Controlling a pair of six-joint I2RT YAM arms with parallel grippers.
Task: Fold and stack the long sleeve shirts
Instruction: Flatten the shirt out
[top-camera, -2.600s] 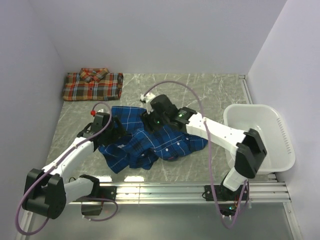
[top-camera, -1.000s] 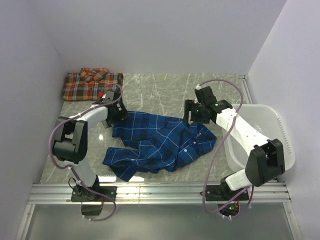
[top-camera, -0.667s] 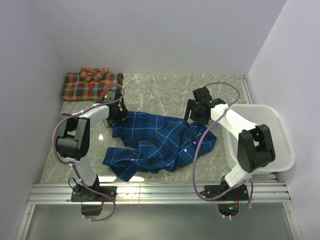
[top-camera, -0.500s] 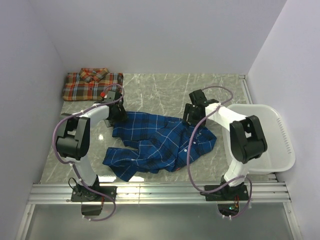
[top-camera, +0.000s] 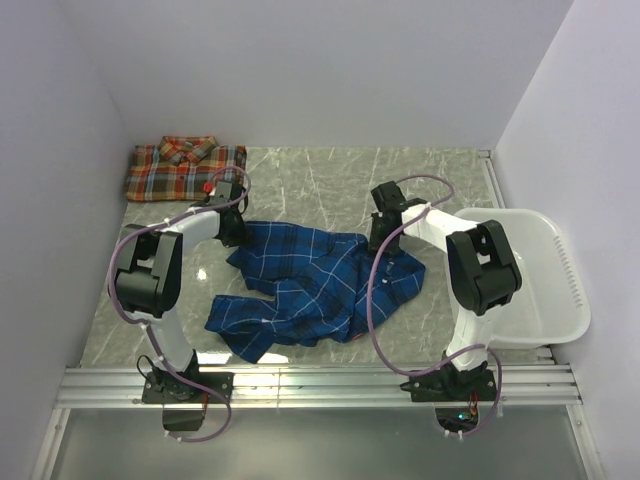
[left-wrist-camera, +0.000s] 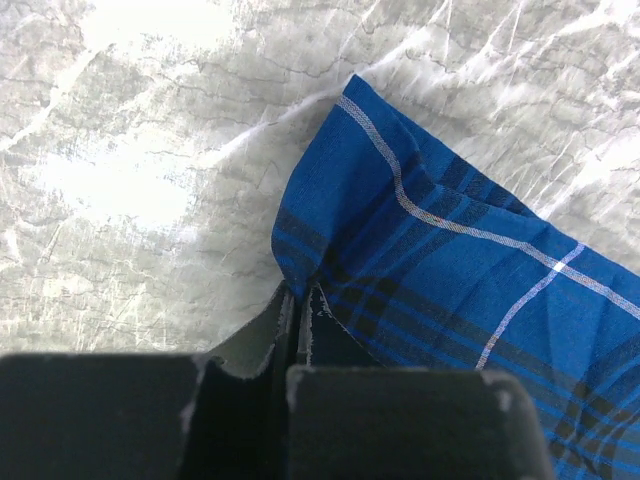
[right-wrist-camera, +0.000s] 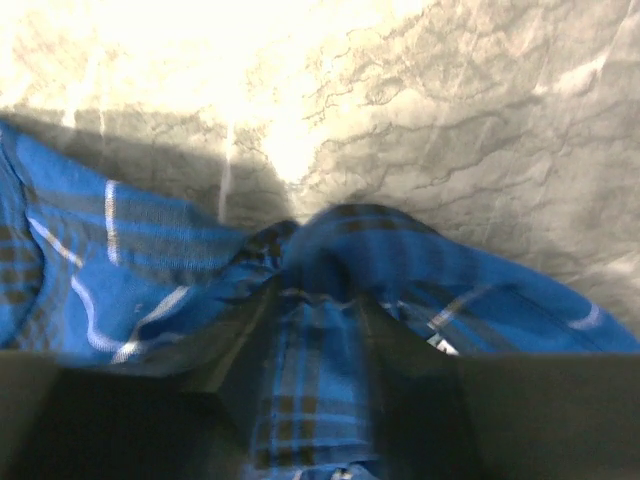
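A crumpled royal blue plaid shirt (top-camera: 310, 285) lies mid-table. My left gripper (top-camera: 232, 232) is at its far left corner; in the left wrist view the left gripper (left-wrist-camera: 298, 295) is shut, pinching the edge of the blue shirt (left-wrist-camera: 450, 230). My right gripper (top-camera: 383, 238) is down on the shirt's far right edge. Seen from the right wrist, the right gripper (right-wrist-camera: 315, 290) has a bunched fold of the blue shirt (right-wrist-camera: 330, 330) filling the gap between its fingers; that picture is blurred. The red-orange plaid shirt (top-camera: 185, 170) lies folded at the far left corner.
A white plastic basket (top-camera: 560, 290) stands at the right edge of the table, close to the right arm. Walls close in the left, back and right sides. A metal rail (top-camera: 320, 380) runs along the near edge.
The left gripper shut on the blue shirt's far left corner. The right gripper moved right toward the basket, dropped onto the shirt's far right edge and narrowed around a fold.
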